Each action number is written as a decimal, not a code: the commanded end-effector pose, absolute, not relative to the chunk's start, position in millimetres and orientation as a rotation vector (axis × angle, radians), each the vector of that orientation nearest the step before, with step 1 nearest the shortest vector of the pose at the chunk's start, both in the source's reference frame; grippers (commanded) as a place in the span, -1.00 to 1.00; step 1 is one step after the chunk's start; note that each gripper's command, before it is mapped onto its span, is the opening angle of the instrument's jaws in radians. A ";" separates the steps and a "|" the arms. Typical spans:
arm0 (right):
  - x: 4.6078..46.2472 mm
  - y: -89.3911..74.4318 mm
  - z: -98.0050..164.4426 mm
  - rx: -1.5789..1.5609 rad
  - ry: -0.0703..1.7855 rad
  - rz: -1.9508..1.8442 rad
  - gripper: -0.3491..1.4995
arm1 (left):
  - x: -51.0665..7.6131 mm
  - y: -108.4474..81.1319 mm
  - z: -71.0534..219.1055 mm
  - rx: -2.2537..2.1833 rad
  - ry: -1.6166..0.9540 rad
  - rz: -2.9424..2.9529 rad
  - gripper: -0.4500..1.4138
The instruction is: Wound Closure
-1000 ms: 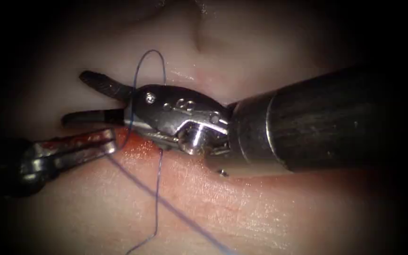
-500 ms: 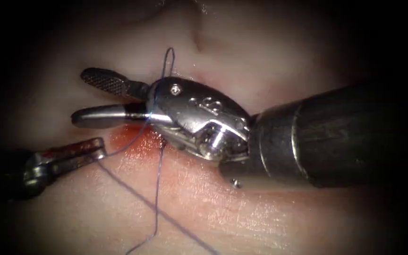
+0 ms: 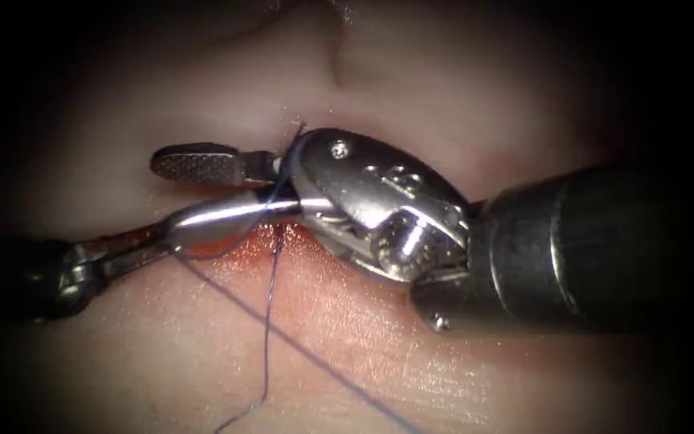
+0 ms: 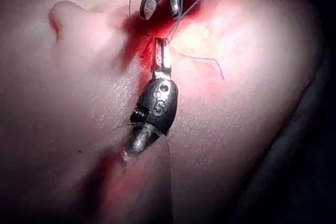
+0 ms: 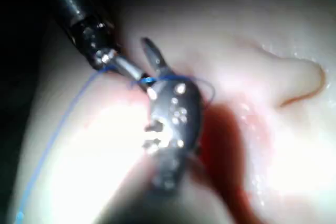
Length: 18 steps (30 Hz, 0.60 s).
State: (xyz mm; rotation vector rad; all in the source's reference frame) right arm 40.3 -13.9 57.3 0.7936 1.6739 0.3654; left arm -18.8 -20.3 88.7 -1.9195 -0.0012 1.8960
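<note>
Trailing across the near tissue (image 3: 379, 354) in the endoscope view, two strands of blue thread (image 3: 267, 337) run from the lower edge up toward the red fluid (image 3: 242, 245) at the cut — one nearly vertical, one slanting from the lower right. Just beyond, the left tool (image 3: 172, 239) comes in from the picture's left with its jaws clenched on the thread at the tip, right at the red patch. The right tool (image 3: 182, 193) enters from the right over the cut, jaws parted: upper jaw flat and ribbed, lower jaw smooth and lying just over the left tool's tip, touching or nearly so — cannot tell which. Thread wraps around the base of the right tool's jaws, with a short bit sticking up behind its wrist. Nothing is gripped between the right jaws. Farther back lies pale tissue with a shallow fold.

Left wrist view: left tool (image 4: 161, 59) closed and thin, tip at the red area, right tool (image 4: 160, 6) spread beyond it, thread (image 4: 202, 59) curling beside. Right wrist view: right tool (image 5: 149, 69) parted, thread (image 5: 68, 114) looped at its base, left tool (image 5: 134, 72) meeting it. Needle cannot be made out.
</note>
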 end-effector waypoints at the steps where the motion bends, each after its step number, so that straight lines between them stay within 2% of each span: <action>1: 40.8 -14.3 57.9 0.817 1.662 0.322 -0.44 | -19.3 -21.0 89.3 -1.920 -0.007 1.895 -1.00; 9: 41.0 -14.8 57.6 0.882 1.597 0.127 -0.56 | -18.9 -20.6 88.6 -1.914 -0.016 1.894 -1.00; 18: 41.0 -15.7 57.1 0.907 1.585 0.054 -0.56 | -18.9 -20.2 87.9 -1.925 -0.020 1.875 -1.00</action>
